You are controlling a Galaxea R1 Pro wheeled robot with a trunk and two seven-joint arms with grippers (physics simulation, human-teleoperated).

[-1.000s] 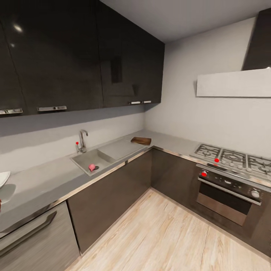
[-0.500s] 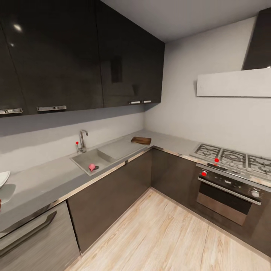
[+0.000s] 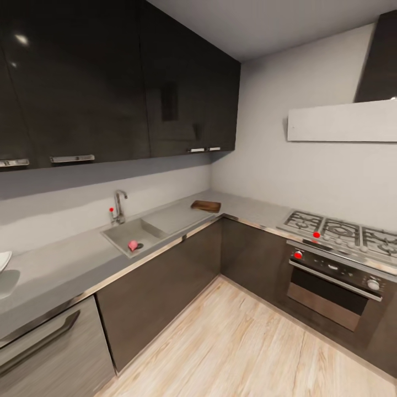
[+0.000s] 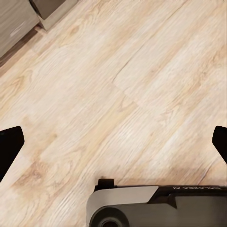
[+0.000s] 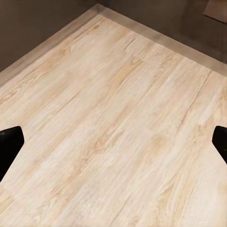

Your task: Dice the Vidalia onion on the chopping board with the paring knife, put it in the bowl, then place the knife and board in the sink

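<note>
Vidalia onion (image 3: 133, 245), a small pinkish-red ball, lay on the floor of the rectangular stainless steel sink (image 3: 118, 236), right beside the dark round drain.

Nearest of all, both wrist cameras looked down on the pale wood-plank floor (image 4: 118, 85). The left claw (image 4: 113, 142) was spread wide, its 2 dark fingertips (image 4: 9, 146) showing at opposite edges of the picture with bare planks between them and nothing held. The right claw (image 5: 113, 142) was spread the same way, fingertips (image 5: 9, 144) far apart over the floor, empty.

From the head view, the glossy grey steel-like worktop (image 3: 55, 270) ran along the wall over dark grey cabinets. At its near left end sat the white bowl (image 3: 3, 260), cut off by the picture's edge. Farther along came the sink with its chrome gooseneck tap (image 3: 118, 205) carrying a red dot. Beyond the drainboard, near the corner, lay the dark brown wooden chopping board (image 3: 206, 205), well apart from the sink. Whether a knife rested on it was too small to tell. On the right-hand run stood a gas hob (image 3: 342, 230) above an oven (image 3: 331, 286).
</note>
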